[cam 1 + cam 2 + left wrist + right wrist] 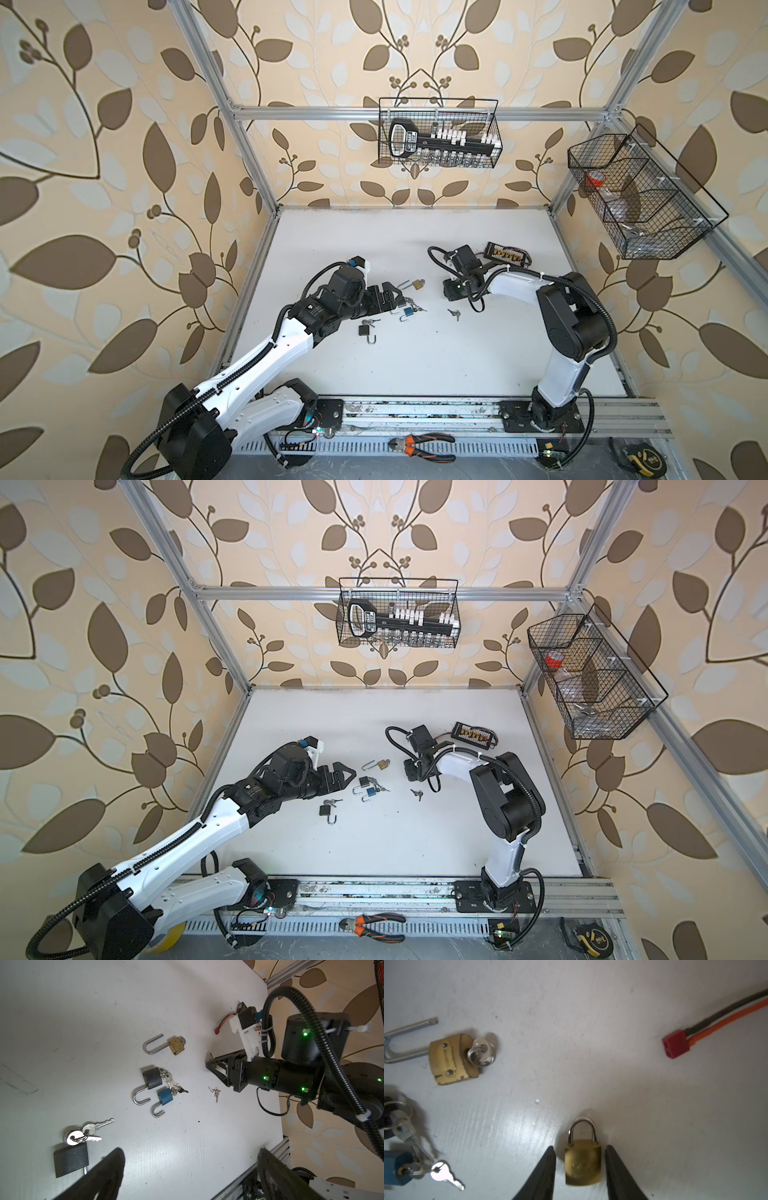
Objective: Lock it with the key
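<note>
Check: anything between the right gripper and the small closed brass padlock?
Nothing visible. In the right wrist view the small brass padlock lies on the table between the fingers of the right gripper, with a thin strip of bare table on each side. The open brass padlock and the red connector lie well clear.

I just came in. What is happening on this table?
A robot is locking padlocks on a table. The right gripper straddles a small brass padlock, shackle closed, jaws apart on either side. The left gripper hangs open near a black padlock with keys. A grey padlock, a blue padlock and a long-shackled brass padlock lie open.
</note>
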Tool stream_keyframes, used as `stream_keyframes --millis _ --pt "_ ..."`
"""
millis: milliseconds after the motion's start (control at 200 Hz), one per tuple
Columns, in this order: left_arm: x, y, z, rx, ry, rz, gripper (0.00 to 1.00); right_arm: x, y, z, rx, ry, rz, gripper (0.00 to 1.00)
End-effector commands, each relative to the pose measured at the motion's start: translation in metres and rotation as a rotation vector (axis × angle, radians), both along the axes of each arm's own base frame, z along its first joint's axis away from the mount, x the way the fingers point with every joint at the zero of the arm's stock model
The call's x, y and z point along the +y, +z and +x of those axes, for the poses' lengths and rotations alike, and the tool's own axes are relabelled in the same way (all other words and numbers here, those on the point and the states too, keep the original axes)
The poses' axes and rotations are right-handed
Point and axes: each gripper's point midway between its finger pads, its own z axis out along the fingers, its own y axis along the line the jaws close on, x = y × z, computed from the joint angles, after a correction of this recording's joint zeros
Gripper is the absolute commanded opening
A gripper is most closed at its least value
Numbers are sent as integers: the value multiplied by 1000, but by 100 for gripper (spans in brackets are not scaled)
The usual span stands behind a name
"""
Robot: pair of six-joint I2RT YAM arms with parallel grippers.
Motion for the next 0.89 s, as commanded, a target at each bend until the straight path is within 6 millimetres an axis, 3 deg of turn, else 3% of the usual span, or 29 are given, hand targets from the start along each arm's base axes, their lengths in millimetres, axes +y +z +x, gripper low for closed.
stream_keyframes --millis 0,200,285,675,890 --pt "6 14 5 -26 23 -22 99 -3 13 1 -14 -5 -16 48" --pt "19 12 11 -10 66 -63 99 23 57 7 -189 113 35 51" --pt "27 10 13 2 90 -90 99 37 64 9 -218 160 65 53" --pt "60 -4 6 51 192 -160 97 95 59 6 -170 409 89 53" --pt "73 -6 6 59 227 -186 96 109 31 -18 -61 495 36 46"
